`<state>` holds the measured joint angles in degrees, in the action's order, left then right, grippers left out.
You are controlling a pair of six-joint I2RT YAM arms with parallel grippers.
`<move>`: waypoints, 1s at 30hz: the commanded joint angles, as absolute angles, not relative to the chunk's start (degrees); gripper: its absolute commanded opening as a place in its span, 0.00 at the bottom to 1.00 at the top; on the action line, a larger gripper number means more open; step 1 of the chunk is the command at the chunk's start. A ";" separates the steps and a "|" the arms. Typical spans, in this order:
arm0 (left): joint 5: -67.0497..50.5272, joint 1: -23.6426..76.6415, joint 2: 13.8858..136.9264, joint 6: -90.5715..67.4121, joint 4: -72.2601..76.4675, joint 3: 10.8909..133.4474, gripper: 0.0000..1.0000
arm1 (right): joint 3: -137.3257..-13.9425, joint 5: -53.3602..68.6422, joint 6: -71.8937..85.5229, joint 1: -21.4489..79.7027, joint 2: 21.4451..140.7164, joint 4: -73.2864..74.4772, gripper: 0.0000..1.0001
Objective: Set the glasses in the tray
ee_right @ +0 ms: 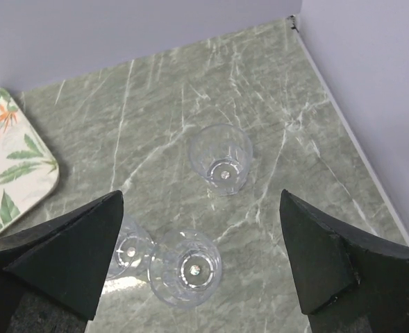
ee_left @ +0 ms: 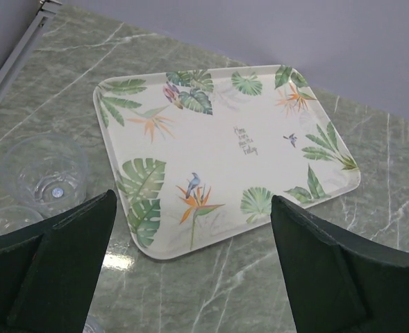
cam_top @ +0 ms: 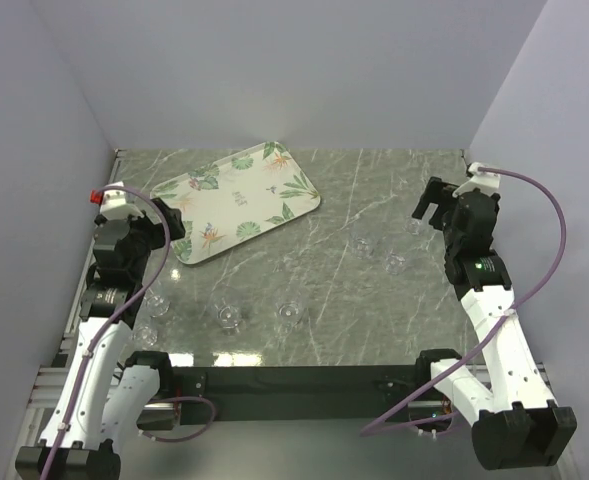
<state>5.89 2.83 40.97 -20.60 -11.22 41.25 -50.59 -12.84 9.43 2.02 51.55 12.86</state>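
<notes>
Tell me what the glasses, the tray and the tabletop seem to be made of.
Glasses: clear and colourless, the table's veins show through; glass or hard plastic, cannot tell. Tray: probably melamine-type plastic, smooth cream surface with printed leaves, thin moulded rim. Tabletop: green-grey stone look with white veins, polished, reflecting light near the front edge; possibly laminate.

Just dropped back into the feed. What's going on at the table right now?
Nothing is being held yet. The left gripper and right gripper both hover open and empty. The cream-white rectangular tray with green leaves and orange flowers lies empty at the back left of the grey-green marble table. The small clear round drinking glasses all stand on the table outside the tray: two near the left arm, two at mid-front and three by the right gripper.
</notes>
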 commanded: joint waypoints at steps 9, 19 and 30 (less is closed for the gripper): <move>9.42 2.03 43.24 -21.27 -11.51 44.12 0.99 | -55.98 20.64 -14.68 1.76 54.31 18.62 1.00; -5.70 -18.18 49.39 -29.96 -15.20 48.16 0.99 | -49.93 43.50 -14.24 0.26 52.12 19.34 1.00; -0.28 -26.10 64.04 -39.71 -26.79 54.92 0.90 | -49.75 41.31 -15.12 0.26 53.61 19.69 1.00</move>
<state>-3.57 -25.34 60.20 -35.79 -22.11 51.03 -49.47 41.21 -14.04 0.69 54.46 20.43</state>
